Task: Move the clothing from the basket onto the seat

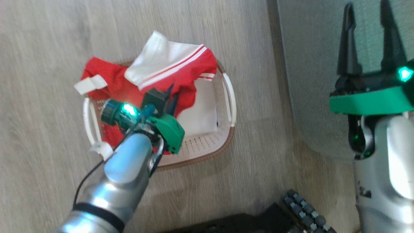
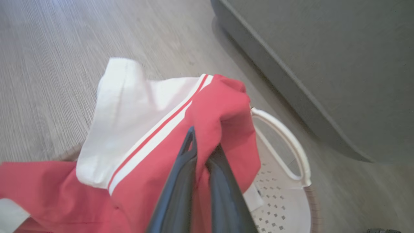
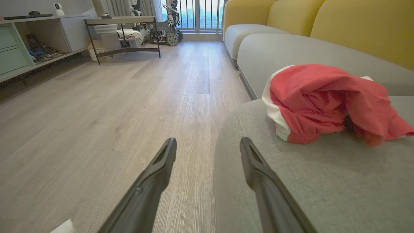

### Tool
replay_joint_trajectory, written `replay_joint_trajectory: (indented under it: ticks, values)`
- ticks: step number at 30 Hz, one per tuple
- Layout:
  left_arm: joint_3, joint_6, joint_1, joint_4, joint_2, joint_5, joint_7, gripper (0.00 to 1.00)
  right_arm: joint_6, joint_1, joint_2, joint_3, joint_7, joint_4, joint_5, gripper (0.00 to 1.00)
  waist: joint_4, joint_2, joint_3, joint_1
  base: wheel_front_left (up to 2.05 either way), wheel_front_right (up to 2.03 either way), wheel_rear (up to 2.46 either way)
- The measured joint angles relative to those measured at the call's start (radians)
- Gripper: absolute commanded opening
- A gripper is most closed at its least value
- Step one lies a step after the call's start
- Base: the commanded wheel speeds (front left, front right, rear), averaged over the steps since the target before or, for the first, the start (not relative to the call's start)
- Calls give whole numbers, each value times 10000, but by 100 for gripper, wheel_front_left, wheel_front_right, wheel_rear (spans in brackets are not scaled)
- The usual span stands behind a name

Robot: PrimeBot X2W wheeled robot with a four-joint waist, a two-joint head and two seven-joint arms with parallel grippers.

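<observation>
- Centre of the head view: the basket [image 1: 207,152] sits on the wood floor [image 1: 48,64]. The clothing [image 1: 113,87] is heaped in its upper-left half and spills over that rim. The lower-right part holds a flat white thing, with perforated plastic around it.
- White tab [image 1: 90,84] at the pile's left edge: too blurred to tell whether it carries print.
- Left gripper [image 1: 172,94] reaches down into the pile. The left wrist view shows both fingers pinched on a fold of red fabric beside the white striped panel, so it is closed and gripping the clothing.
- Right gripper [image 1: 367,5], upper right of the head view, is over the seat [image 1: 310,64] with fingers spread and nothing between them.
- Right wrist view adds a red garment [image 3: 323,100] with white trim, crumpled on the seat at frame right. Yellow back cushions [image 3: 355,26] are behind it and a shelf unit [image 3: 38,38] is at far upper left.
- Left wrist view adds the white side handle [image 2: 284,136] just beside the gripped fold, and the seat's rounded edge at upper right.
- Edges: a strip of floor separates the basket's right handle from the seat front, so they are apart.
- Room to move: open floor lies left of and above the basket. Dark studded hardware [image 1: 291,213] sits at the bottom edge.
</observation>
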Motion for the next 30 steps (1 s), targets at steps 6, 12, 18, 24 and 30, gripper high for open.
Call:
replay_joint_trajectory:
  ticks: [6,12,18,24,30]
  values:
    - [188,-186,1032,-1277,-2,0,0,0,0,647,0,-194,0,564,-196,100,235,0,-1114,0,0,0,0]
    - [554,-485,2356,-2698,-4,0,2,0,0,1722,4,-487,0,1298,-487,100,622,1,-2906,0,0,0,0]
    - [606,-771,2609,-3260,-6,48,2,0,0,2778,6,-548,0,1756,-554,100,952,1,-4463,-1,0,0,0]
    - [713,-943,2577,-3465,-10,-75,2,0,0,3464,12,-451,0,2063,-546,100,1192,1,-5685,-1,0,0,0]
    - [662,-1093,2201,-3511,-15,-138,153,0,0,3895,17,-125,2,2261,-518,100,1431,1,-6889,-1,0,0,0]
